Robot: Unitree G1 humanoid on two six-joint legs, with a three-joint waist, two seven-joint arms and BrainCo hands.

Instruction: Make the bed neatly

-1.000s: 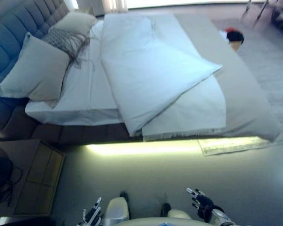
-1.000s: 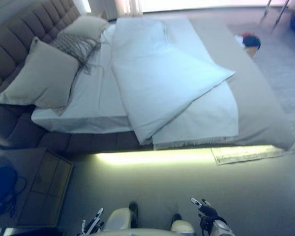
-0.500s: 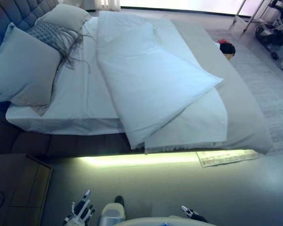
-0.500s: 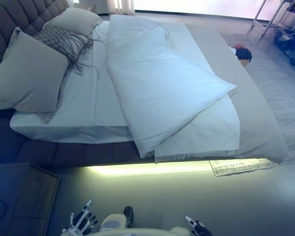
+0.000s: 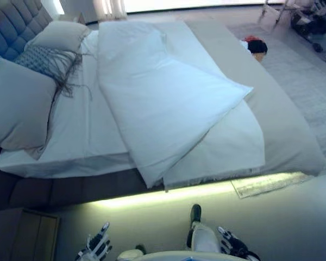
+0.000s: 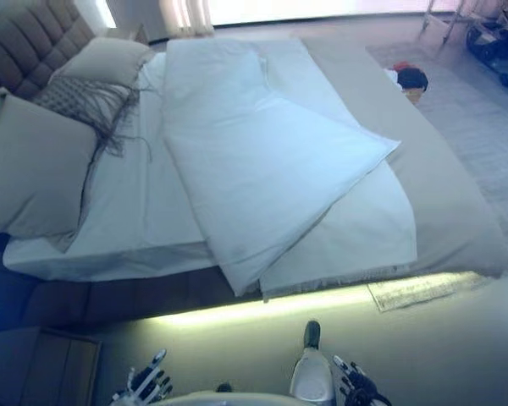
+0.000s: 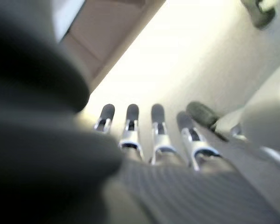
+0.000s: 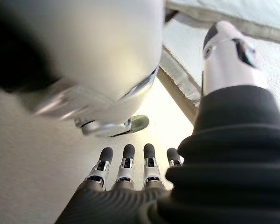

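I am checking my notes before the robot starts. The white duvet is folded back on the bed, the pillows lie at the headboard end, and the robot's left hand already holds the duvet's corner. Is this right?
Not quite. The left hand holds nothing: it hangs open above the floor, apart from the bed, as the left eye view shows. The white duvet is indeed folded back, and the pillows lie at the headboard end.

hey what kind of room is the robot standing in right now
Most likely a bedroom: a wide bed with a folded-back white duvet, large grey pillows against a tufted padded headboard, and a grey rug beyond it.
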